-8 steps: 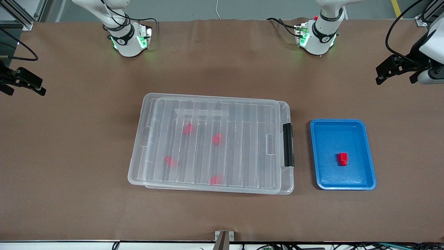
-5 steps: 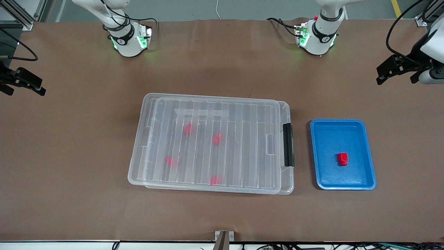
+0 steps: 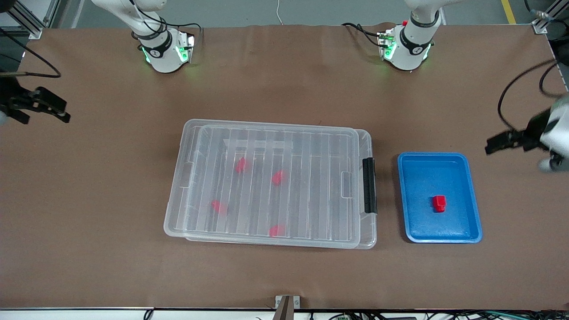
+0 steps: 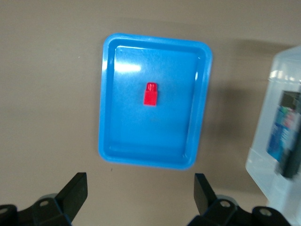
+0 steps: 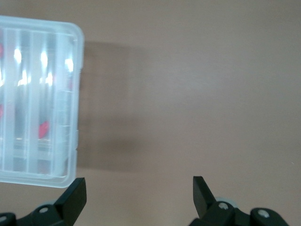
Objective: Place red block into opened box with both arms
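Brown worktop point(image 3: 284, 275), wide, with both white arm bases lit green along the edge farthest from the front camera.

Clear box point(image 3: 270, 183) at mid-worktop, ribbed lid point(image 3: 311, 151) lying on top, black latch point(image 3: 369, 185) on the short end toward the left arm's end. Four small red blocks point(image 3: 240, 165) seen through the lid, inside.

Blue tray point(image 3: 471, 195) just beside the latch end, apart from the box, toward the left arm's end of the worktop.

Left arm reached in from the edge of the front view, wrist pointing straight down, left claw point(image 3: 500, 143) in the air over bare worktop beside the tray's corner; fingers point(image 4: 75, 193) spread wide, nothing between them. Tray and block framed between them in the left wrist view.

Right arm held high at the other end, right claw point(image 3: 53, 111) over bare worktop well apart from the box; fingers point(image 5: 74, 195) likewise wide apart and empty.

Red block point(image 3: 439, 203) lay in the tray, near its middle, stub end pointing toward the edge nearest the front camera.
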`<state>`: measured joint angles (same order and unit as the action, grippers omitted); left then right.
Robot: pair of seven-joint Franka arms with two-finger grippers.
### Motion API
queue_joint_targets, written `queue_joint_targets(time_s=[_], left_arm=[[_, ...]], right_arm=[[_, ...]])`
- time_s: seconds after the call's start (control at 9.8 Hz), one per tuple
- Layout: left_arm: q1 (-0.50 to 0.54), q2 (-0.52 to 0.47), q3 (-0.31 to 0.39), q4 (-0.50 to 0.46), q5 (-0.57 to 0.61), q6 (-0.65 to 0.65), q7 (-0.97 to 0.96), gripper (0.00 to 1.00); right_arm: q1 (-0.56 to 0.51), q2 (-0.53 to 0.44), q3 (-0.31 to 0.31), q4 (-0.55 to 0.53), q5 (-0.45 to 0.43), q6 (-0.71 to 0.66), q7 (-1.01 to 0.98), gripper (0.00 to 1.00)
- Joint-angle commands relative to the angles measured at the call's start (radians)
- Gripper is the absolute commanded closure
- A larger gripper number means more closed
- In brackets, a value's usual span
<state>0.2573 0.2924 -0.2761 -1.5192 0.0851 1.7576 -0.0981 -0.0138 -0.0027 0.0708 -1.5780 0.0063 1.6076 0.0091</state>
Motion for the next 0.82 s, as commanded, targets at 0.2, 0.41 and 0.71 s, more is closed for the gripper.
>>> queue_joint_targets(time_s=[0.2, 0.41, 0.71], left_arm=[[-0.009, 0.310, -0.008, 0.022, 0.108, 0.248, -0.035, 0.00], [-0.009, 0.394, -0.008, 0.022, 0.108, 0.290, -0.092, 0.00], [-0.009, 0.476, -0.006, 0.020, 0.111, 0.304, -0.089, 0.15]], right_arm=[[0.204, 0.249, 0.000, -0.019, -0.008, 0.240, 0.230, 0.00], [0.232, 0.308, -0.002, -0.081, -0.011, 0.366, 0.230, 0.00], [0.239, 0.343, -0.002, -0.138, -0.069, 0.426, 0.226, 0.00]])
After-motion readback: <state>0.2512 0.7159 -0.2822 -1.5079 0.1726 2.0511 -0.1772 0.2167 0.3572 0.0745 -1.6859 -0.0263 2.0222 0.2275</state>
